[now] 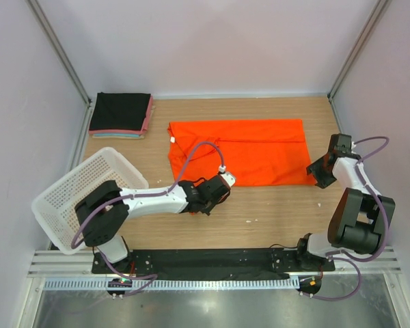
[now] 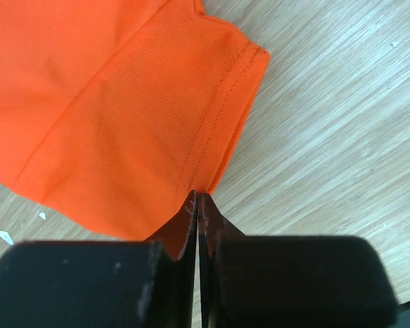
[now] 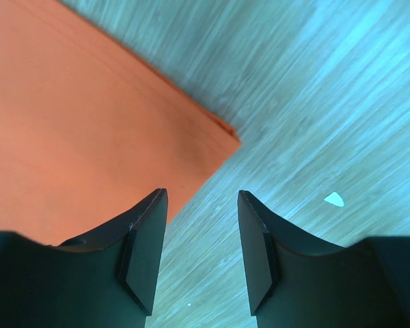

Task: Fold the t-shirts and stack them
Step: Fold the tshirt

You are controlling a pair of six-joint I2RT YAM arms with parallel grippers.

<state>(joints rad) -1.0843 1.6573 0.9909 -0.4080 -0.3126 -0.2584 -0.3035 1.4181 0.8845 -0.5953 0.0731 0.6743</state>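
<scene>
Nearest of all, left of and nearer than the orange-red t-shirt (image 1: pixel 253 150), a white mesh basket (image 1: pixel 75 198) sits tilted over the desk (image 1: pixel 260 212) edge. At the shirt's near edge, toward its left end, the left claw (image 2: pixel 197 201) is pressed together, its tips right at the stitched hem of a sleeve. Whether any cloth is caught between them cannot be told. At the shirt's near right corner the right claw (image 3: pixel 201 195) is spread, with bare wood showing between its fingers and the cloth corner just ahead of them. The shirt itself lies flat across the middle of the desk, folded lengthwise. Beyond its left end, at the far left corner, rests a stack of folded t-shirts (image 1: pixel 121 115), black on top, with pink and teal beneath.
</scene>
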